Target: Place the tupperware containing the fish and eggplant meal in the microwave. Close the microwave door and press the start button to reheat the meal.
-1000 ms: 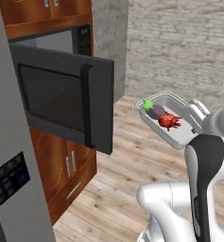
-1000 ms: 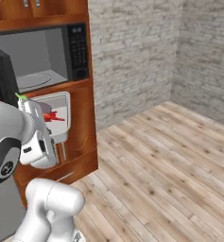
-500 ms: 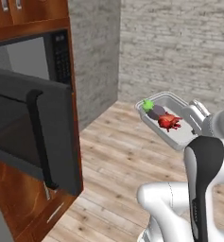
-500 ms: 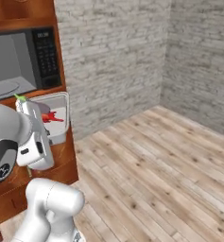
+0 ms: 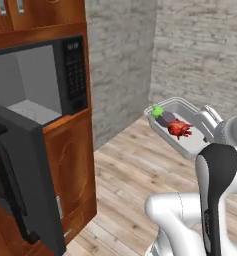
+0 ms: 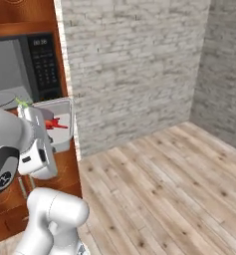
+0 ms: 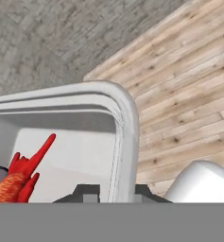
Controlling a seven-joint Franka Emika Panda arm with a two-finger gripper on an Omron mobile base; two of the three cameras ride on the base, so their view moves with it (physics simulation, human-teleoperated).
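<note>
Tupperware held level in the air, right of the open microwave.

Left base view: the tupperware rides level at the gripper, keeping the fish and eggplant inside; the microwave door hangs open, exposing the microwave cavity.
Right base view: the tray sits just below the button strip.
Hand view: both fingers clamp the tray's rim.
</note>
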